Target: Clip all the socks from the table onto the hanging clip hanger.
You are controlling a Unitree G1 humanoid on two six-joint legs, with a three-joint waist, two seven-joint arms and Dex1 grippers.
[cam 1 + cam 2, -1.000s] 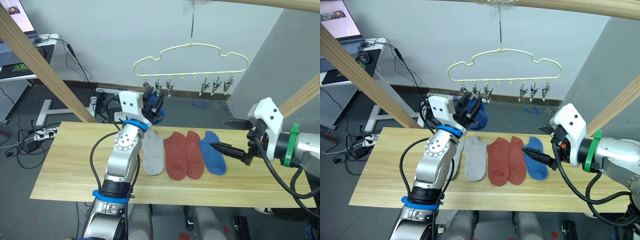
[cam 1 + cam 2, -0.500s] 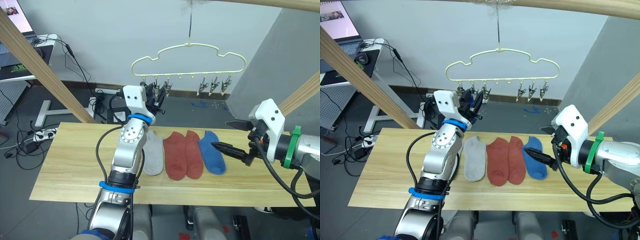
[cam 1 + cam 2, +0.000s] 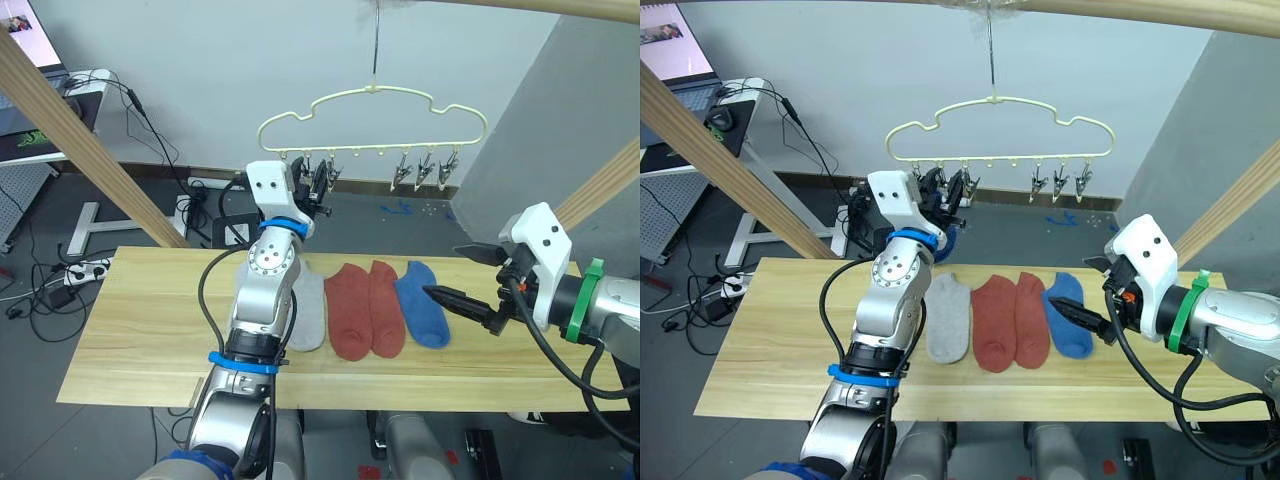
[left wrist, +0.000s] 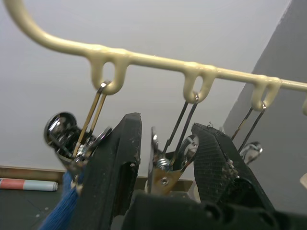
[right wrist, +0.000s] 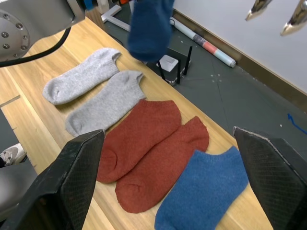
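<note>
With left jaws (image 4: pixel 165 153) apart around clip (image 4: pixel 160 167) on hanger (image 3: pixel 370 105), blue sock (image 5: pixel 148 26) dangles beside; poor squeeze risks drop. Right jaws (image 3: pixel 468 283) apart over bench (image 3: pixel 130 330); five socks (image 5: pixel 144 139) there.

Light wooden table (image 3: pixel 130 330), two grey socks (image 5: pixel 93 93), two rust-red socks (image 3: pixel 365 310), one blue sock (image 3: pixel 423 306) lying flat
</note>
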